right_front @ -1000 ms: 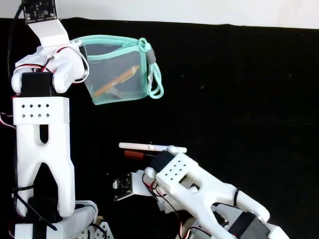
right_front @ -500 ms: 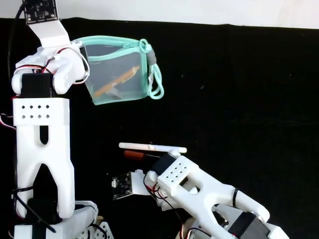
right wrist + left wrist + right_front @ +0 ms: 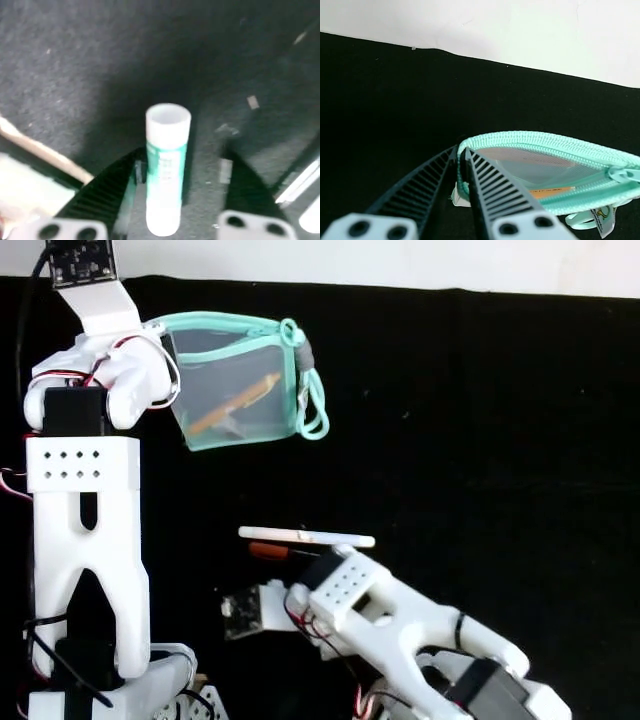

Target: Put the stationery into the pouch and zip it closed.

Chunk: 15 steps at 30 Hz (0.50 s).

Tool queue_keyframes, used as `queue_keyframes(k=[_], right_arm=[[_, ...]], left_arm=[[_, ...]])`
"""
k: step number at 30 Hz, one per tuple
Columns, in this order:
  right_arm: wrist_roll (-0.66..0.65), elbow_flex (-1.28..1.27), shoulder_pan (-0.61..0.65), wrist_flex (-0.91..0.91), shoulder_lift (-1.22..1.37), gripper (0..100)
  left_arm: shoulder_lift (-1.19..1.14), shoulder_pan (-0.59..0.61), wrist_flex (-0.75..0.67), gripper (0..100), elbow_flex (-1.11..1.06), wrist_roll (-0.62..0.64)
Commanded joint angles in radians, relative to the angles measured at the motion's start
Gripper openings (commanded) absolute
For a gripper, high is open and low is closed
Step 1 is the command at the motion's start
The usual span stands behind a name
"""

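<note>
**Glue stick between open jaws, pouch pinched at its rim**

Closest to me, my right gripper (image 3: 181,161) hangs low over the black cloth (image 3: 480,440) that covers the table. Its jaws are open, one on each side of a white and green glue stick (image 3: 166,170) that lies on the cloth. One jaw is just beside the stick. The other jaw is apart from it.

In the high view the right arm covers the glue stick. Just past the arm lie a white pen (image 3: 305,535) and a red pen (image 3: 268,551), side by side. The arm hides one end of the red pen. In the right wrist view a tan stick (image 3: 45,150) pokes in at the edge. I cannot tell what it is.

Farther off, my left gripper (image 3: 461,156) has its jaws squeezed tight on the rim of the pouch (image 3: 235,380). The pouch is teal with see-through sides, and its zip is open. The zip pull (image 3: 622,175) sits at the end away from the gripper. Inside the pouch I see an orange pencil (image 3: 235,405). A small pale thing lies next to the pencil, too blurry to name. A teal loop (image 3: 316,410) hangs at the pouch's other end.

Farthest away, past the edge of the cloth, runs a plain white strip (image 3: 400,265).
</note>
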<state>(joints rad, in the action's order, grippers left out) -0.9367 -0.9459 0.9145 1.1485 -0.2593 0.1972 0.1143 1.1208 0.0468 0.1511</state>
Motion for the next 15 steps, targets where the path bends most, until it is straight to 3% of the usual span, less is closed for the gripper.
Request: queue_keyframes(k=[1,11,15], right_arm=[[-0.002,0.059,0.013,-0.027,0.021,0.0],[0.166,0.108,0.008,-0.025,0.018,0.7],[0.267,0.197,-0.054,0.001,0.016,0.7]], left_arm=[[-0.016,-0.012,0.000,1,-0.015,0.006],[-0.016,-0.012,-0.002,1,-0.016,0.006],[-0.016,-0.012,-0.002,1,-0.018,0.006]])
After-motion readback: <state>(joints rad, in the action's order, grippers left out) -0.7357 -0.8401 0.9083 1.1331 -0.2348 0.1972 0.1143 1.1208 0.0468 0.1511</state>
